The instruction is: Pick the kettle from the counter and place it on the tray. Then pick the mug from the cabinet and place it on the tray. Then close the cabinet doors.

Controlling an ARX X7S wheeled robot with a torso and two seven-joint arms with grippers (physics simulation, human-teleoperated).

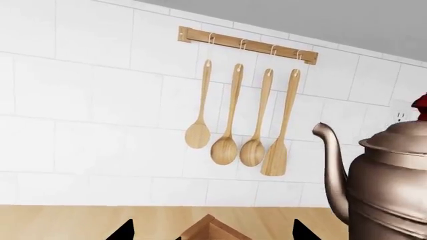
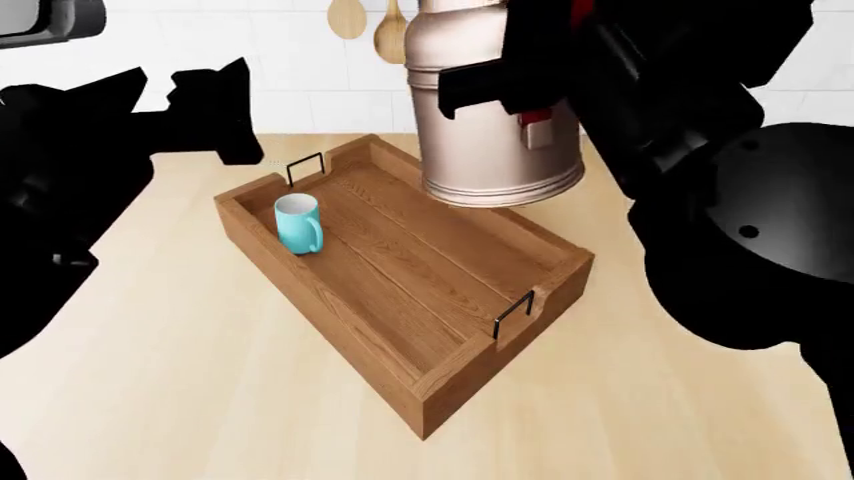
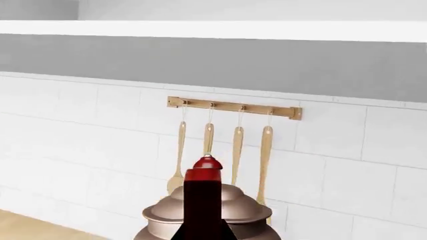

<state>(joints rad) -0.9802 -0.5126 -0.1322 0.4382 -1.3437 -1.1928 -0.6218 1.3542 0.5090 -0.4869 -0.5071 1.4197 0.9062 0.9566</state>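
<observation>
Kettle (image 2: 497, 110) up in the air over tray's (image 2: 441, 385) far end, mug (image 2: 299, 222) already inside.
Clamped by handle in right gripper (image 2: 514, 95), probably for lowering upright; left gripper (image 2: 220, 110) idle beside, can't tell if open.

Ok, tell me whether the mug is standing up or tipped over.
Standing up. In the head view the mug sits inside the tray with its open rim facing up.

The right arm reaches in from the right, raised, its tool (image 2: 514, 95) clamped on the kettle's (image 2: 494, 120) handle and carrying it in the air. The left arm is held out at the left, its tool (image 2: 220, 110) empty, fingers apart.
</observation>
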